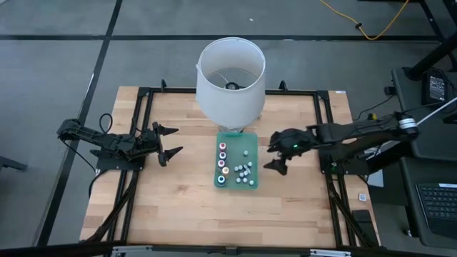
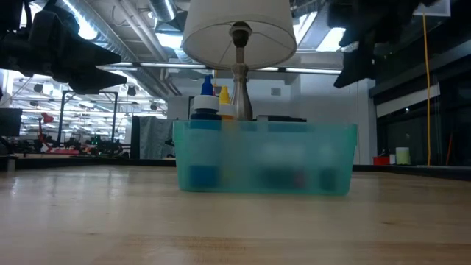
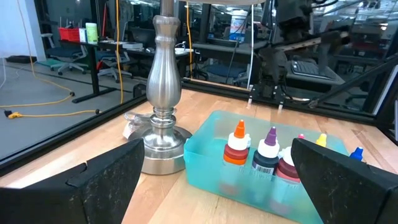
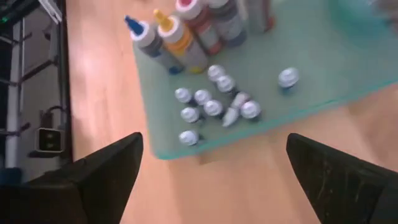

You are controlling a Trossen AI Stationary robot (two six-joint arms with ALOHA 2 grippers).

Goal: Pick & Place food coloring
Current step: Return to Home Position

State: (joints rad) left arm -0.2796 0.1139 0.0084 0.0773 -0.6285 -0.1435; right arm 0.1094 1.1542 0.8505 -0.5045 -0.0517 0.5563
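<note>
The food coloring bottles (image 1: pixel 223 163) stand upright in a row along the left side of a teal tray (image 1: pixel 251 143). Their tips are orange (image 3: pixel 238 144), purple (image 3: pixel 269 148), red, yellow (image 4: pixel 177 38) and blue (image 4: pixel 143 34). Several smaller white-capped bottles (image 4: pixel 208 106) cluster beside them in the tray. My left gripper (image 1: pixel 176 140) is open, left of the tray and pointing at it. My right gripper (image 1: pixel 272 158) is open and hovers just right of the tray, looking down on it.
A table lamp with a white shade (image 1: pixel 230 75) and a silver stem (image 3: pixel 165 93) stands on its base just behind the tray's far end. Bare wooden table (image 1: pixel 186 207) lies near and to both sides. A black frame (image 1: pixel 146 100) edges the table.
</note>
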